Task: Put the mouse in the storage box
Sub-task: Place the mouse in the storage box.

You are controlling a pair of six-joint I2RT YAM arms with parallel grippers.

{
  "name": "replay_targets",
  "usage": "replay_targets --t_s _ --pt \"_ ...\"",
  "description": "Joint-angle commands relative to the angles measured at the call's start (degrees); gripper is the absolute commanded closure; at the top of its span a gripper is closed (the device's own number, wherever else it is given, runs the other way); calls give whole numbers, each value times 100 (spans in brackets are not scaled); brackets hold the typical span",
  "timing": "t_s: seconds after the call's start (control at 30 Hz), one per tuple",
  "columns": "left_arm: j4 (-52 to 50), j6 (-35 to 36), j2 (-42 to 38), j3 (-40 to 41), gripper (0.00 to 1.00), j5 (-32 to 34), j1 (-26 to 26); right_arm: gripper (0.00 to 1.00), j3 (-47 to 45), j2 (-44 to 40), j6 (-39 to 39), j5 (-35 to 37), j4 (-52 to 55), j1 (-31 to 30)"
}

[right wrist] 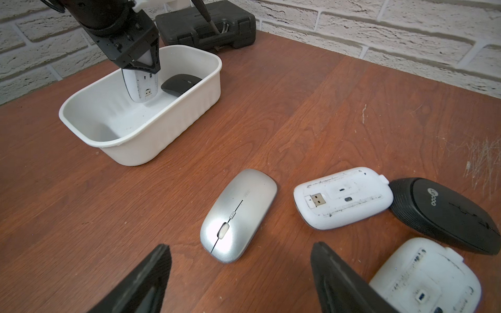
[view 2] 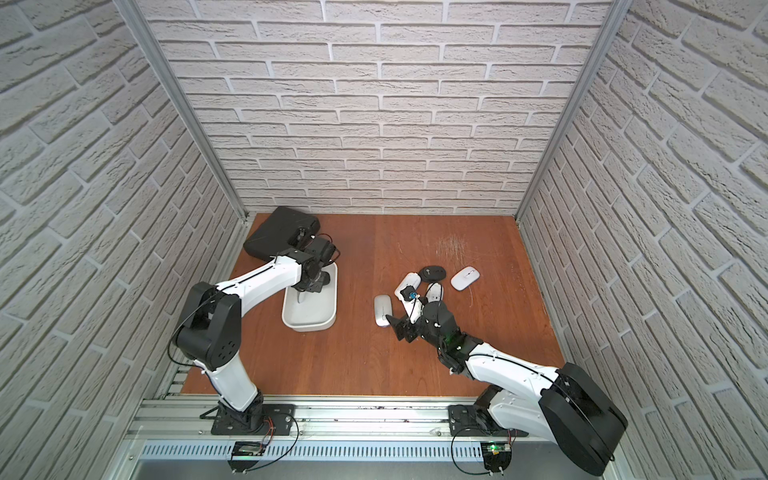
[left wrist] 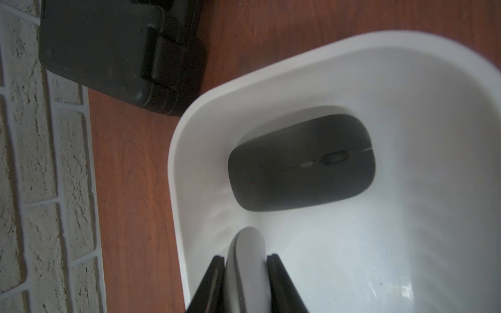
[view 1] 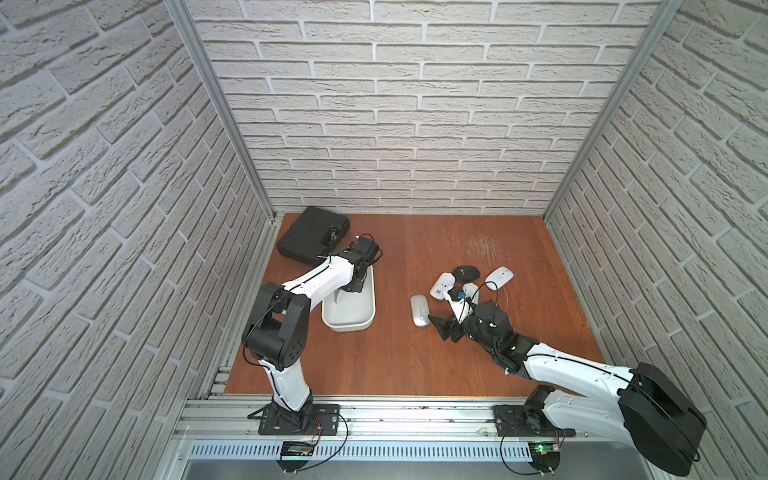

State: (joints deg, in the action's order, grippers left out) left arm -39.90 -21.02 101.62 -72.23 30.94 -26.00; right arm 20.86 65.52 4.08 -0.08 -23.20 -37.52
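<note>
The tabletop [view 1: 395, 357] is carrying everything. A black case [view 1: 305, 241] is lying in its far left corner. The box [right wrist: 168, 135] is sitting just in front of the case, near the left edge.

The left fingers [left wrist: 272, 265] are reaching down into the box and clamping a white mouse [right wrist: 139, 86] by its sides. They are holding it upright, with its lower end inside the walls. Whether it is touching the box floor cannot be told. A black mouse [left wrist: 301, 162] is lying flat at the box's far end.

The right fingers [view 1: 441, 327] are hovering low right of centre, spread wide and gripping nothing. A silver mouse [right wrist: 238, 214] is lying just ahead of them, apart from both.

Beyond it, two upturned mice [right wrist: 344, 200] are lying with a ribbed black mouse [right wrist: 447, 216] touching the farther one. Another white one [view 1: 500, 277] is resting nearer the right edge.
</note>
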Motion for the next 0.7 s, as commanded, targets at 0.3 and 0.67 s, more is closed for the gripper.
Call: replay_targets --t_s 0.3,0.67 --pt "297 238 593 -86 100 464 25 15 -56 71 26 -55 -370 -19" --pt "325 135 454 -113 41 -333 -116 15 5 171 40 -78 -336 -19"
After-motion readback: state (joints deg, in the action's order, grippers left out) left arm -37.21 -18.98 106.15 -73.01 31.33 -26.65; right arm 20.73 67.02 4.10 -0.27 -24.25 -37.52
